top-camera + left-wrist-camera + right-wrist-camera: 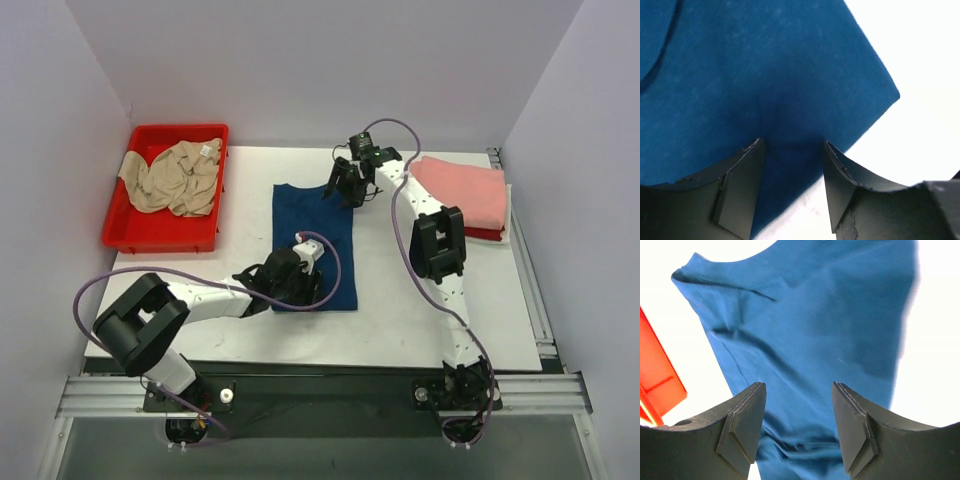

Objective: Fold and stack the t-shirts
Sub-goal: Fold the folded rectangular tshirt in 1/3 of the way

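Note:
A navy blue t-shirt (pixel 313 222) lies folded into a long strip in the middle of the white table, print hidden. My left gripper (pixel 305 285) is open over its near edge; in the left wrist view (pixel 792 150) blue cloth (pixel 765 75) lies between the fingers. My right gripper (pixel 345 187) is open over its far right corner; in the right wrist view (pixel 797 410) the shirt (pixel 810 325) fills the gap below. A beige t-shirt (pixel 175 175) lies crumpled in the red tray (pixel 160 238). Folded salmon-pink (pixel 462 193) and red (pixel 485 234) shirts are stacked at the right.
The red tray sits at the table's far left; its corner shows in the right wrist view (pixel 657 390). White walls enclose the table on three sides. Purple cables loop from both arms.

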